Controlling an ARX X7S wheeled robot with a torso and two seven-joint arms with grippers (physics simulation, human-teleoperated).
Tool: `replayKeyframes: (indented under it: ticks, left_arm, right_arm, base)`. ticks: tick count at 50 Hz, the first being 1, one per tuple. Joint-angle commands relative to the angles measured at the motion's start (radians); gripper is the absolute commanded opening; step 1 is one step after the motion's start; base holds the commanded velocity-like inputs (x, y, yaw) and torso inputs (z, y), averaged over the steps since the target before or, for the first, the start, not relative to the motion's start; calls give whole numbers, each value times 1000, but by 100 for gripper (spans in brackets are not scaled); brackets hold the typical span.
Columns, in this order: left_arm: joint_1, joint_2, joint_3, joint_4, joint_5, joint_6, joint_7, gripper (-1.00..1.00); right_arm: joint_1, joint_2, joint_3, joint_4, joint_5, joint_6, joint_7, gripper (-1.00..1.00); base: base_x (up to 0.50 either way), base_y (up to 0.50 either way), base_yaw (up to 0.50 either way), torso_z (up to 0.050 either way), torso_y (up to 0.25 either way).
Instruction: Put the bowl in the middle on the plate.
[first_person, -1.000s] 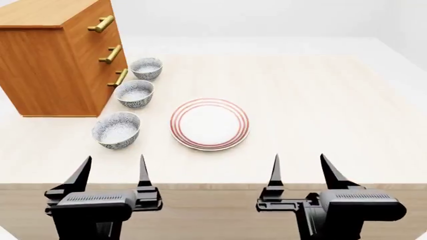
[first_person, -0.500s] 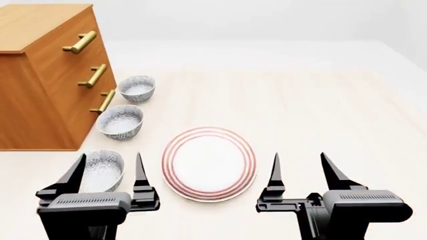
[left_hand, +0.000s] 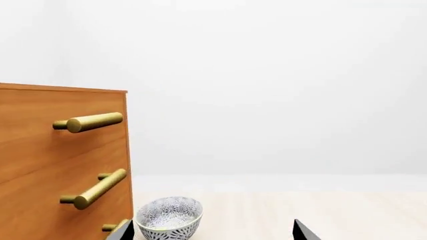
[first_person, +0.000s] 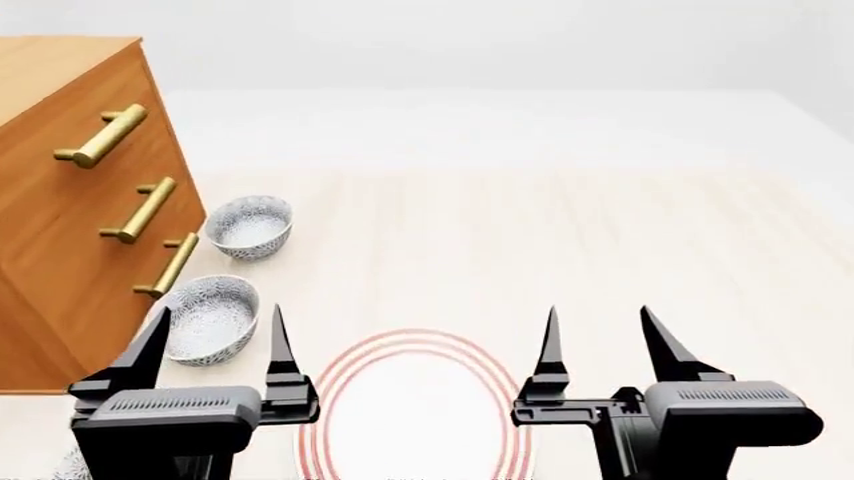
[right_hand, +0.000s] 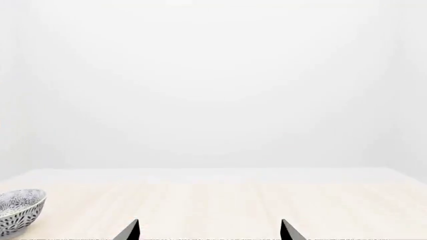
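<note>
Clearly, both claws are standing wide apart and gripping nothing. In the head view the left gripper (first_person: 214, 340) is hovering low in front of the robot with its two dark fingers spread, one fingertip (first_person: 158, 325) overlapping the bowl (first_person: 207, 317) in the picture; whether it is actually touching cannot be told. The right gripper (first_person: 598, 342) is likewise spreading its fingers over bare table (first_person: 641, 230), touching nothing.

The bowl, middle of the three, is sitting just beside the wooden dresser (first_person: 67, 200), below its lowest brass handle (first_person: 166, 266). Farther along the dresser front the far bowl (first_person: 248, 225) is sitting in full view. Only a sliver of the near bowl (first_person: 70, 466) is peeking out at the frame edge behind the left gripper's body. The plate (first_person: 414, 420) is lying between the two grippers, its near part being cut off by the frame.

From the left wrist, a patterned bowl (left_hand: 169, 217) is showing beside the dresser (left_hand: 60, 165); which bowl is unclear. Only fingertips are entering both wrist views.
</note>
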Motion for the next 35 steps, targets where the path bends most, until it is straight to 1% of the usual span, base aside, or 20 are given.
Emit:
replayKeyframes:
  ticks: [1, 3, 4, 11, 35]
  left_arm:
    - [2, -8, 8, 2, -7, 0, -9, 100]
    - [1, -9, 9, 2, -9, -1, -11, 100]
    - [1, -10, 10, 1, -9, -2, -12, 100]
    - [1, -14, 15, 1, -15, -2, -16, 100]
    - [2, -30, 27, 3, -22, 1, -35, 100]
  right_arm:
    - [0, 9, -10, 6, 4, -4, 9, 100]
    - [-2, 9, -7, 5, 6, -18, 11, 100]
    - [-7, 6, -2, 10, 12, -39, 10, 100]
    - [-10, 14, -3, 1, 25, -41, 10, 100]
    - [-6, 34, -27, 1, 20, -25, 31, 100]
  base:
    - [500, 0, 0, 0, 0]
    - [500, 0, 0, 0, 0]
    - [0, 0, 0, 0, 0]
    - [0, 16, 0, 0, 0]
    - [0, 499, 0, 0, 0]
